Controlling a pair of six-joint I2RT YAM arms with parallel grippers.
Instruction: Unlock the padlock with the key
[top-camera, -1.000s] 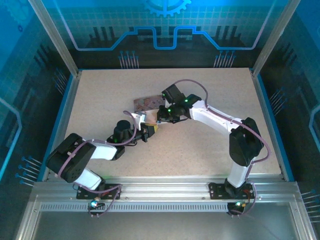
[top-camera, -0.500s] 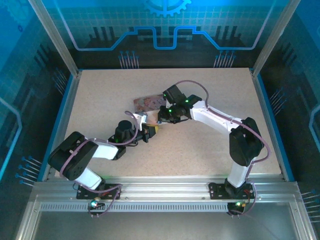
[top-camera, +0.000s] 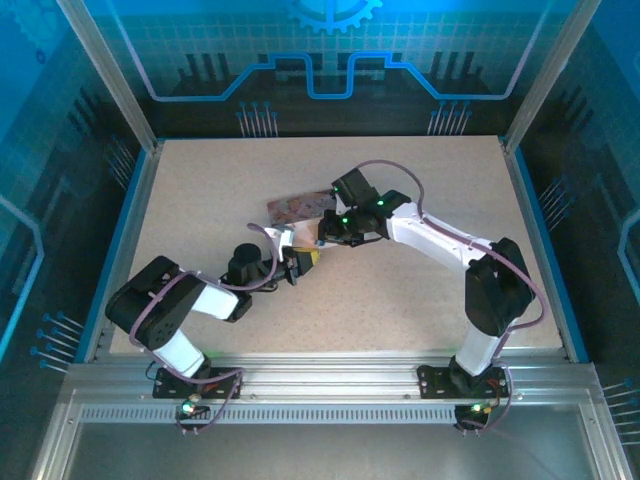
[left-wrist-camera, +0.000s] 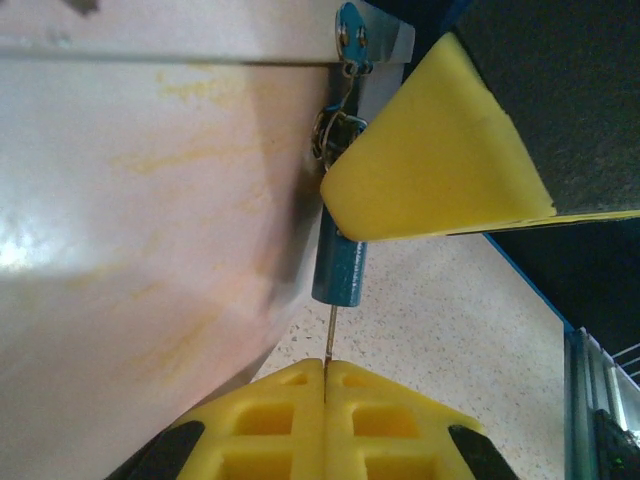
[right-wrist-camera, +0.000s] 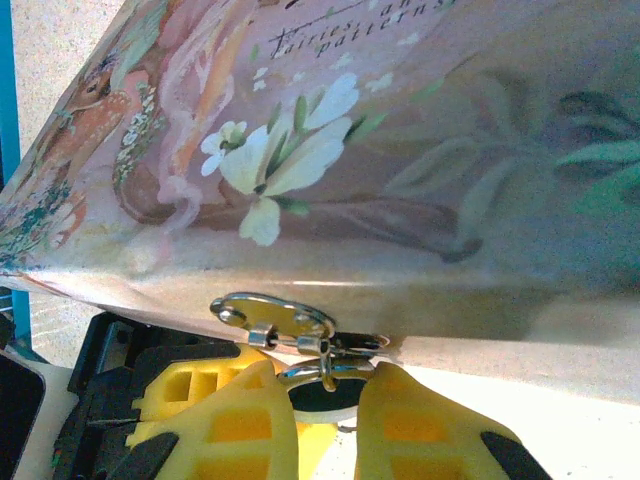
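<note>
Since a second ago both arms have shifted only a little, and their meeting point near the middle of the table (top-camera: 420, 300) has stayed. This suggests fine alignment, not yet turning. The left gripper (left-wrist-camera: 325, 378) is pressed together on the key (left-wrist-camera: 328, 335), whose tip reaches the bottom of the padlock (left-wrist-camera: 339, 268) directly beyond. The right gripper (right-wrist-camera: 325, 415) seems to pinch the padlock, which hangs from the hasp (right-wrist-camera: 272, 316) of the tin (right-wrist-camera: 350, 130).

key (left-wrist-camera: 329, 335) head hidden between left hand (left-wrist-camera: 325, 372) pads, padlock (left-wrist-camera: 338, 270) top behind yellow pad (left-wrist-camera: 430, 150)
</note>
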